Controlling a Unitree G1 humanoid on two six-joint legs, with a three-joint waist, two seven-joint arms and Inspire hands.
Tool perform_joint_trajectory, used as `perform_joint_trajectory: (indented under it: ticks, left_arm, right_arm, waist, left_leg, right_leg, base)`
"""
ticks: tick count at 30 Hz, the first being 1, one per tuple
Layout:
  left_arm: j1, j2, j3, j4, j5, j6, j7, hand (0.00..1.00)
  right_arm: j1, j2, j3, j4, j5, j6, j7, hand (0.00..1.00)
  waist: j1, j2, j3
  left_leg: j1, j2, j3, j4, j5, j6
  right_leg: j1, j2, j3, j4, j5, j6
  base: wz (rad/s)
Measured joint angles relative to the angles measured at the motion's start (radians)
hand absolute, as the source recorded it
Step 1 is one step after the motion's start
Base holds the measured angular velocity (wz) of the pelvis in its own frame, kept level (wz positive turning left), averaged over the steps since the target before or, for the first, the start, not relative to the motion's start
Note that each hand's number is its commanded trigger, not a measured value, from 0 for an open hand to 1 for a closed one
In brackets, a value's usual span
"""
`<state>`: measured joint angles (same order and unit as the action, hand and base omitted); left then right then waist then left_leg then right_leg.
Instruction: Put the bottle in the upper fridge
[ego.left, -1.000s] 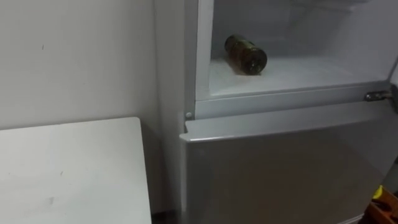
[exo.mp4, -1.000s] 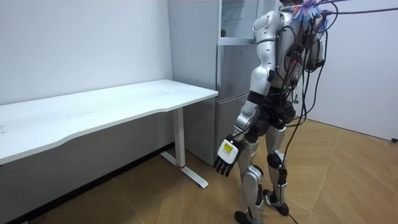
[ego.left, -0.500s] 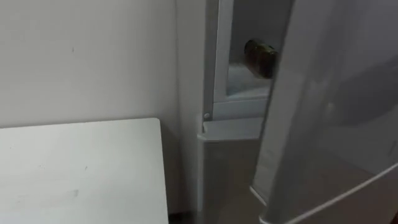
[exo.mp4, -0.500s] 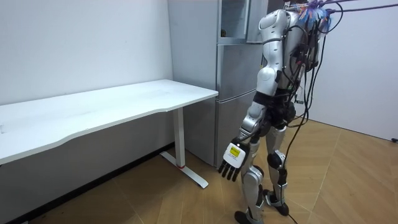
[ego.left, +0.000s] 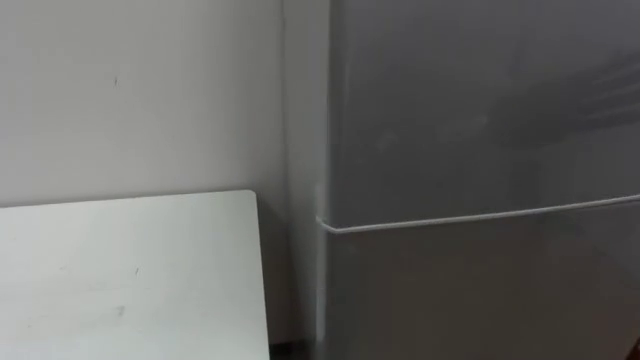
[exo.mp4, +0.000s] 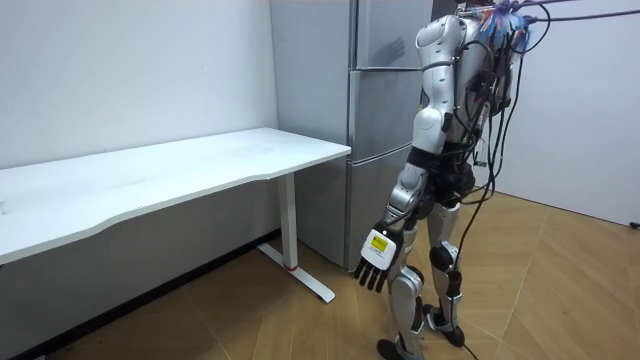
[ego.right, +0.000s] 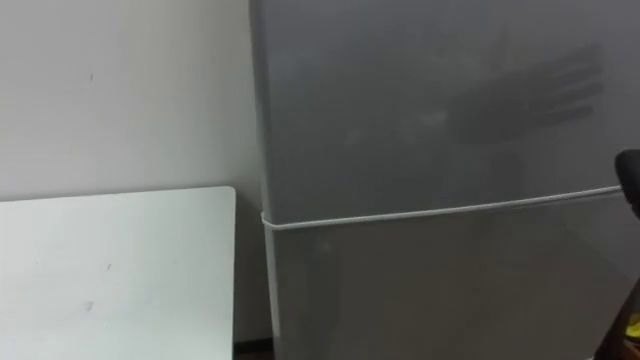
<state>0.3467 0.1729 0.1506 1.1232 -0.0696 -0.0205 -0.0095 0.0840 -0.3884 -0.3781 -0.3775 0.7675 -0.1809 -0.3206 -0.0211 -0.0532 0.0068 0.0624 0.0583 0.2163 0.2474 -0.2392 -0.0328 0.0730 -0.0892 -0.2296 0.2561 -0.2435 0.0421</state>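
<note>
The grey fridge stands right before me, with its upper door (ego.left: 480, 110) shut above the lower door (ego.left: 480, 290). The bottle is hidden behind the upper door. In the room view I stand upright close to the fridge (exo.mp4: 385, 60). My left hand (exo.mp4: 372, 262) hangs open by my thigh and holds nothing. A dark part of my right arm (ego.right: 630, 175) shows at the right edge of the right eye view, and a hand's shadow lies on the upper door.
A white table (ego.left: 120, 280) stands at my left, its end close to the fridge's side, against the white wall (ego.left: 140, 90). In the room view the table (exo.mp4: 150, 180) runs off to the left over a wooden floor (exo.mp4: 540, 290).
The upper fridge door has swung shut, hiding the bottle that lay on the shelf inside. My left hand hangs as before.
</note>
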Motion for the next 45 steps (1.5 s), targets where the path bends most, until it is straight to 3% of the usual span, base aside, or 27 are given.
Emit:
perform_joint_trajectory:
  ticks: [14,23,27,35,37,41,45]
  left_arm:
    - [-0.015,0.0,0.001,-0.004,0.0,-0.002,-0.008,0.0]
    - [-0.022,0.001,0.001,-0.003,-0.002,-0.015,-0.03,0.0]
    - [-0.022,0.006,0.0,-0.003,0.002,-0.024,-0.042,0.0]
    - [-0.022,0.02,-0.017,-0.003,0.043,-0.023,-0.052,0.0]
    - [-0.023,0.026,-0.017,-0.004,0.044,-0.023,-0.061,0.0]
    - [-0.023,0.039,-0.02,0.001,0.052,-0.021,-0.084,0.0]
    - [-0.049,0.043,-0.038,0.021,0.063,-0.007,-0.095,0.0]
  right_arm:
    - [-0.008,0.0,0.053,-0.001,-0.116,0.009,0.095,0.0]
    - [-0.052,0.0,0.098,-0.031,-0.121,0.008,0.139,0.0]
    - [-0.1,0.0,0.132,-0.043,-0.213,0.008,0.152,0.0]
    - [-0.107,0.003,0.16,-0.049,-0.348,0.009,0.138,0.0]
    - [-0.107,0.003,0.161,-0.049,-0.418,0.009,0.138,0.0]
    - [-0.108,0.002,0.169,-0.053,-0.732,0.01,0.095,0.0]
    - [-0.149,0.002,0.211,-0.013,-1.013,0.019,0.025,0.0]
  waist:
    - [0.02,0.004,-0.0024]
    - [0.037,0.001,0.001]
    - [0.041,-0.003,-0.0007]
    - [0.046,-0.012,-0.0017]
    - [0.048,-0.013,-0.0016]
    - [0.056,-0.019,-0.0027]
    - [0.058,-0.03,0.003]
  left_leg:
    - [-0.001,0.001,0.002,0.011,0.0,0.0]
    - [0.009,0.001,0.001,0.01,0.0,0.0]
    - [0.005,0.001,0.0,0.01,0.0,0.0]
    - [0.006,0.001,-0.006,0.01,0.0,0.0]
    - [0.003,0.002,-0.008,0.01,0.0,0.0]
    - [0.003,0.002,-0.014,0.006,0.0,0.0]
    - [0.002,0.002,-0.016,0.007,0.0,0.0]
  right_leg:
    - [0.0,0.001,0.006,0.002,0.001,-0.001]
    - [0.013,0.001,0.004,-0.001,0.001,-0.001]
    - [0.014,0.002,0.003,-0.003,0.001,-0.001]
    - [0.015,0.001,-0.003,0.001,0.002,-0.002]
    - [0.015,0.002,-0.006,0.001,0.003,-0.002]
    - [0.014,0.002,-0.014,-0.001,0.003,-0.003]
    - [0.014,0.002,-0.016,0.001,0.003,-0.003]
  base:
    - [0.0]
    - [0.0]
    - [0.0]
    - [0.01]
    - [0.04]
    - [0.03]
    - [0.01]
